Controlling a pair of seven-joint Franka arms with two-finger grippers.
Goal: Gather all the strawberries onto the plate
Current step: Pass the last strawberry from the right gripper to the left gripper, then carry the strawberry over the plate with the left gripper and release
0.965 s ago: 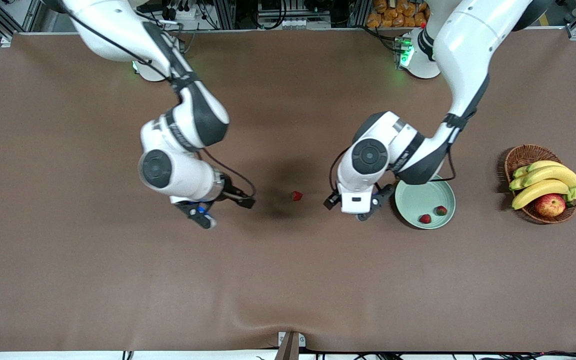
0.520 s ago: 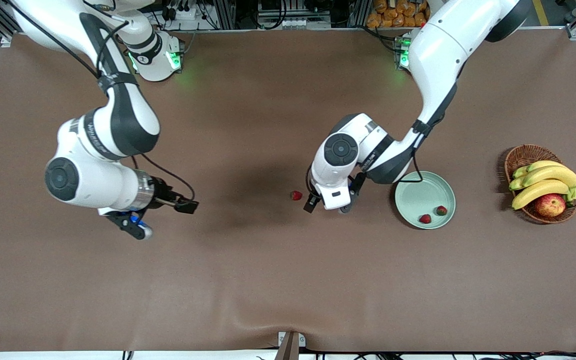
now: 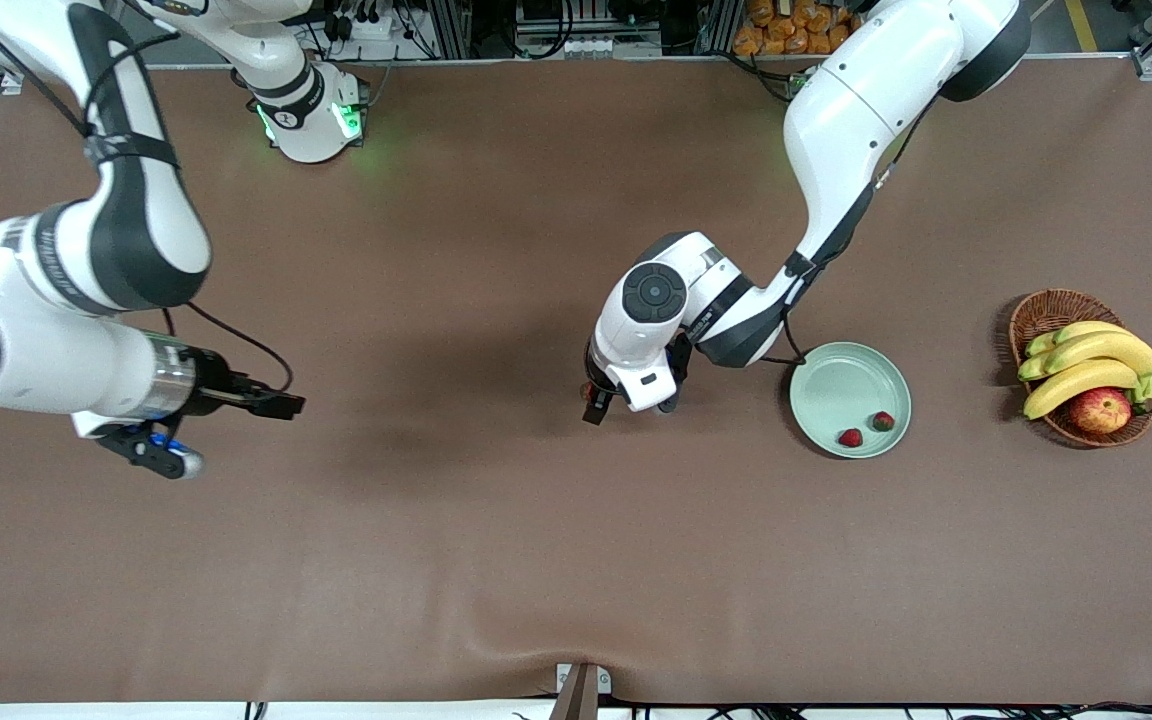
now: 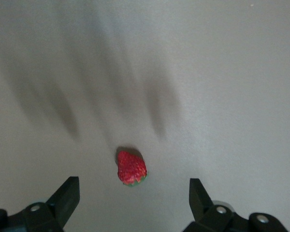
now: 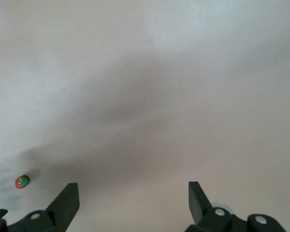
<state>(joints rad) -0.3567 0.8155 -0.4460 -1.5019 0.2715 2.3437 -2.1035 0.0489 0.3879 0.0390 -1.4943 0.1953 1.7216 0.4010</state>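
Observation:
One strawberry (image 4: 131, 167) lies on the brown table. In the front view it (image 3: 588, 389) shows as a red speck at the edge of the left hand. My left gripper (image 4: 133, 195) is open and empty, hovering over this berry, which sits between and just ahead of the fingers (image 4: 67, 193). In the front view the left gripper (image 3: 663, 398) is beside the pale green plate (image 3: 841, 380). Two strawberries (image 3: 849, 437) (image 3: 882, 421) lie in the plate. My right gripper (image 3: 151, 452) is open and empty over bare table at the right arm's end. It (image 5: 133, 198) sees the lone berry (image 5: 22, 181) far off.
A brown wicker basket (image 3: 1041, 310) with bananas (image 3: 1086, 365) and an apple (image 3: 1099, 409) stands at the left arm's end of the table, past the plate. The brown table cover (image 3: 536, 560) has a wrinkle near the front edge.
My left gripper has moved from beside the plate to over the lone strawberry. My right arm has swung away toward its own end of the table.

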